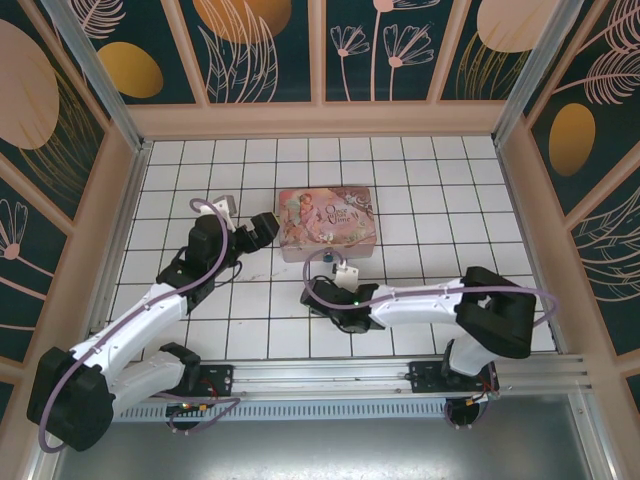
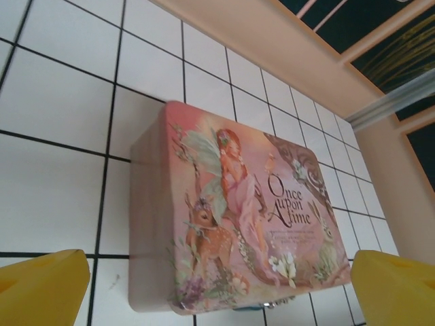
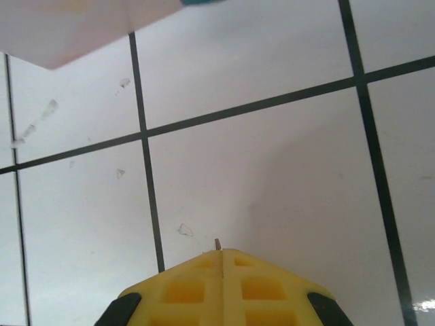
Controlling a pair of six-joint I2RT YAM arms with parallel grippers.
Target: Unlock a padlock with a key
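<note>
The padlock point(image 1: 327, 257) is a tiny blue thing at the front edge of the pink picture tin point(image 1: 328, 222). In the left wrist view the padlock point(image 2: 249, 308) is a blue sliver under the tin's point(image 2: 231, 210) front rim. In the right wrist view the padlock point(image 3: 201, 2) is a blue edge at the top. My right gripper point(image 3: 219, 252) is shut on the key point(image 3: 217, 243); only its slim brassy tip pokes out between the yellow fingers. That right gripper point(image 1: 312, 291) hovers low over the tiles just in front of the tin. My left gripper point(image 1: 268, 226) stands open at the tin's left end.
The white tiled floor point(image 1: 250, 300) is fenced by wooden walls on three sides, with an aluminium rail point(image 1: 330, 378) along the near edge. A corner of the tin point(image 3: 61, 30) reaches into the upper left of the right wrist view.
</note>
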